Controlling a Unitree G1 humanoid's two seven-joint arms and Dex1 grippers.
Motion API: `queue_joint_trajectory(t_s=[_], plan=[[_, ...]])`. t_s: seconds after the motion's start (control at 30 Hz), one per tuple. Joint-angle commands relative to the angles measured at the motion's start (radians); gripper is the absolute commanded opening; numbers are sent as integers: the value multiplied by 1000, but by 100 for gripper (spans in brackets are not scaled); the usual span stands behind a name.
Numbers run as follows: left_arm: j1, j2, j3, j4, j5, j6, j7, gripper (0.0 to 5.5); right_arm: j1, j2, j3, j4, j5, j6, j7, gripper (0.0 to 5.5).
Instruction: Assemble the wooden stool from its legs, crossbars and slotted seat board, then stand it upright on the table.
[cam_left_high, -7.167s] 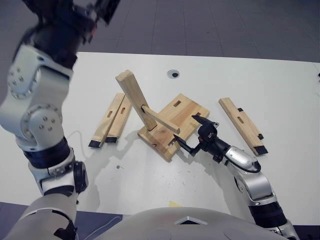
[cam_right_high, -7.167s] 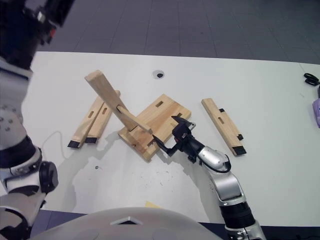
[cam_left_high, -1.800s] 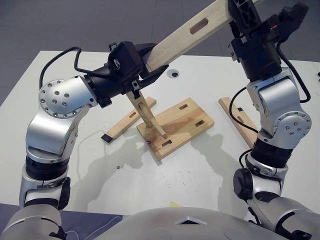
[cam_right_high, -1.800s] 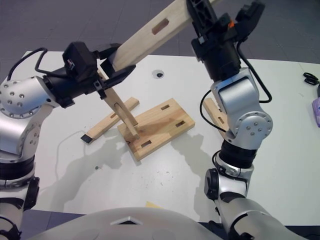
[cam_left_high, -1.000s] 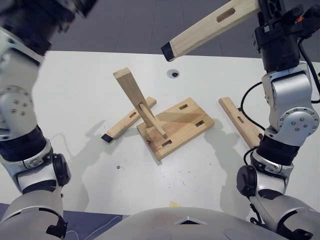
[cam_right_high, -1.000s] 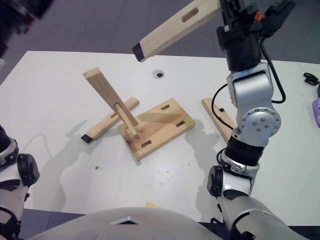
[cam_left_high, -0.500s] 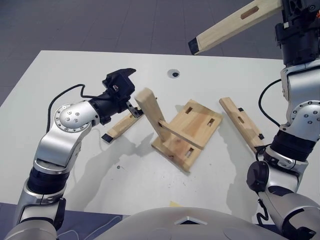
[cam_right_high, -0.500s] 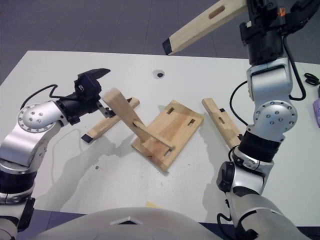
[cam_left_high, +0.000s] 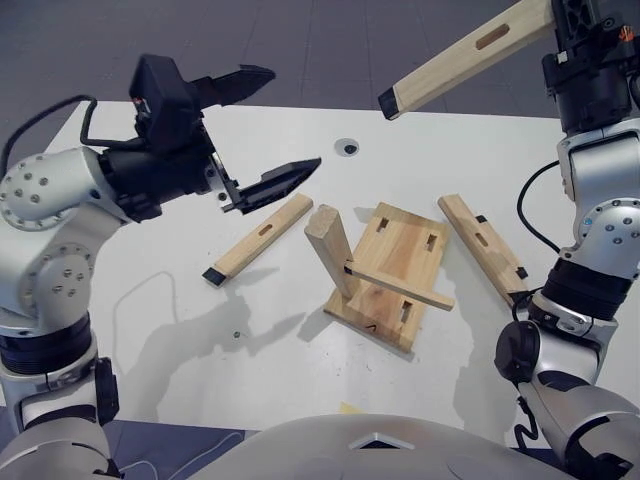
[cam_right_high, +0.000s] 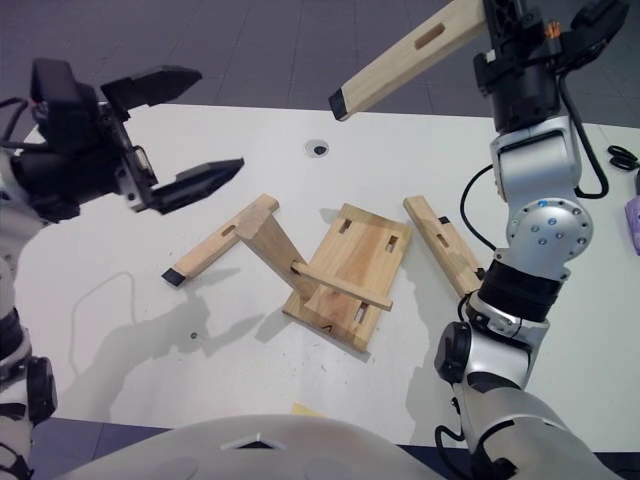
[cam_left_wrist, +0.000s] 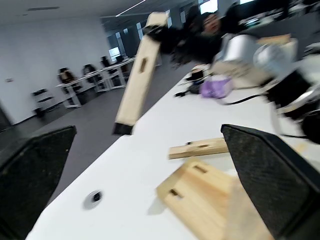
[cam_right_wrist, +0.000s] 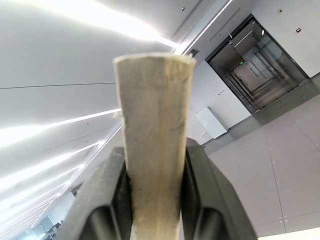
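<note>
White table (cam_left_high: 150, 330), open hall behind | left gripper (cam_left_high: 292, 117) spread wide, empty, above table's left | right gripper (cam_right_wrist: 154, 175) clamped on raised leg (cam_left_high: 470, 55), high over far edge | seat (cam_left_high: 395, 250) mid-table, tilted leg (cam_left_high: 328, 245) on it, crossbar (cam_left_high: 400, 287) through that | left loose leg (cam_left_high: 258, 238), right loose leg (cam_left_high: 485, 248) flanking

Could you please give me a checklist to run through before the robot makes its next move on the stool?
1. Right gripper firmly clamped on the held leg: ok, the wood sits between both fingers.
2. Left gripper free to assist: ok, open and empty above the table.
3. Seat board has empty slots facing up: ok.
4. Attached leg with its crossbar standing straight: not ok, it leans steeply.
5. Attached leg fully seated in its slot: cannot tell.
6. Loose legs within sight: ok, one to the left of the board, one to the right, both lying flat.
</note>
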Motion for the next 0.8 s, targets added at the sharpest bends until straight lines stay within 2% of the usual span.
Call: queue_joint_trajectory(t_s=[0.03, 0.27, 0.47, 0.8], plan=[[-44, 14, -78, 93, -44, 39, -118, 540, -21, 6, -5, 3, 0, 11, 1, 100], [-82, -22, -270, 216, 72, 2, -230, 540, -35, 19, 12, 21, -7, 31, 9, 100], [-100, -11, -335, 245, 126, -17, -332, 440, -42, 26, 15, 32, -21, 41, 12, 100], [-142, -62, -383, 210, 115, 16, -364, 269, -43, 39, 18, 53, -59, 48, 2, 100]])
